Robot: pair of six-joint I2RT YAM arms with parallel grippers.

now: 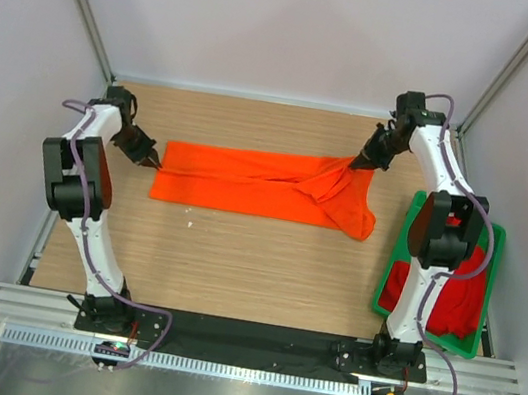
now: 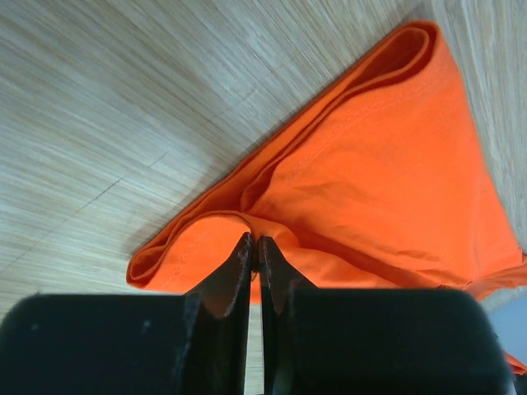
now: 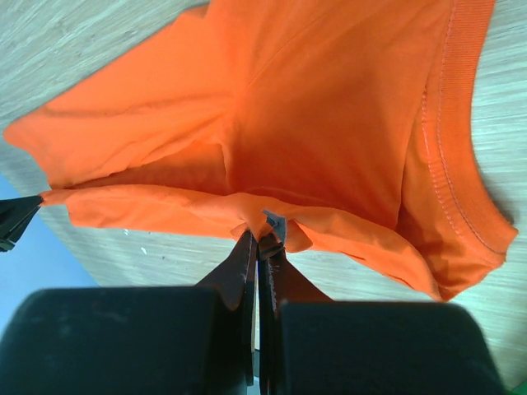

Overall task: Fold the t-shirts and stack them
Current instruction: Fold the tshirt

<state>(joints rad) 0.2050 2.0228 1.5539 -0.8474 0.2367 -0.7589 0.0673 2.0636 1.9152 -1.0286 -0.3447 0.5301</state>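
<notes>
On my feed both arms are stretched well forward from their bases, elbows bent, wrists folded back in toward the middle. The left claw point(image 1: 151, 161) points inward and down, fingers pinched tight on one end of the orange t-shirt point(image 1: 246, 182). The right claw point(image 1: 359, 165) comes in from the far right corner, angled down and to the left. Its fingers are squeezed together on the other end of the same shirt. Barely a sliver of gap shows between the fingers on either wrist cam.
</notes>
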